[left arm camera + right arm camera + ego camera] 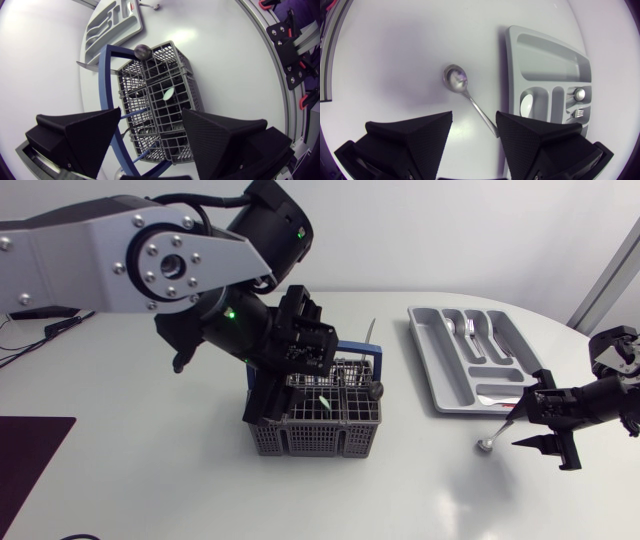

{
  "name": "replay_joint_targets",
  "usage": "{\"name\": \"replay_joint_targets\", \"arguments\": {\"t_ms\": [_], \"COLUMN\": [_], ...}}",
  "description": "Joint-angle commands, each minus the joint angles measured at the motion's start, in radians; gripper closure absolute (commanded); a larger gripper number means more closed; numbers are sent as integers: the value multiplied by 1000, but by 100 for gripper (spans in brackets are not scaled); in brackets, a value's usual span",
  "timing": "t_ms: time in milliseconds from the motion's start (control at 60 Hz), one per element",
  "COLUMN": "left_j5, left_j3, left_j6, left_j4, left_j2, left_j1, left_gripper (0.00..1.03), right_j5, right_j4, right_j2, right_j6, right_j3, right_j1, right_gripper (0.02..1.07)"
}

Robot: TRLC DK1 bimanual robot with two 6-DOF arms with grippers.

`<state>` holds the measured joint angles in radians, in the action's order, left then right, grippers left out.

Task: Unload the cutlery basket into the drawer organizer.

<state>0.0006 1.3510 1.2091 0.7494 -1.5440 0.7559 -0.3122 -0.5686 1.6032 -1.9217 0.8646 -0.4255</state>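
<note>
The grey wire cutlery basket (pixel 330 430) with a blue handle (pixel 103 85) stands mid-table. My left gripper (pixel 290 385) hangs open just above its left side; in the left wrist view the basket (pixel 170 100) shows between the spread fingers (pixel 85 132). A round-ended utensil (pixel 142 50) and a knife (pixel 92 65) stick out of it. The grey drawer organizer (pixel 455 385) lies to the right with cutlery in its slots. A spoon (pixel 456 80) lies on the table beside the organizer (pixel 545 55). My right gripper (pixel 474 125) stands open over its handle end.
In the organizer's slots lie a spoon (pixel 527 105) and a fork (pixel 575 114). A dark mat (pixel 25 465) sits at the table's front left corner. White tabletop surrounds the basket.
</note>
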Motion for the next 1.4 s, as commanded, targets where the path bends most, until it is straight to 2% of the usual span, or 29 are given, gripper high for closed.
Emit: {"name": "replay_joint_targets", "arguments": {"t_ms": [0,317,817,1083,1333,1383], "left_j5": [12,35,47,67,72,72], "left_j3": [-24,-20,-6,-9,-9,-10], "left_j6": [30,33,50,53,56,55], "left_j4": [-2,8,25,25,28,28], "left_j2": [24,24,16,13,10,10], "left_j1": [8,10,22,14,17,19], "left_gripper": [7,7,7,7,7,7], "right_j5": [27,170,246,266,297,298], "right_j4": [7,16,19,33,30,30], "right_j2": [12,38,139,176,199,202], "right_j6": [-86,-207,-244,-246,-247,-247], "right_j3": [11,28,62,67,67,65], "right_j1": [25,123,192,209,203,200], "right_gripper": [41,42,48,66,92,94]}}
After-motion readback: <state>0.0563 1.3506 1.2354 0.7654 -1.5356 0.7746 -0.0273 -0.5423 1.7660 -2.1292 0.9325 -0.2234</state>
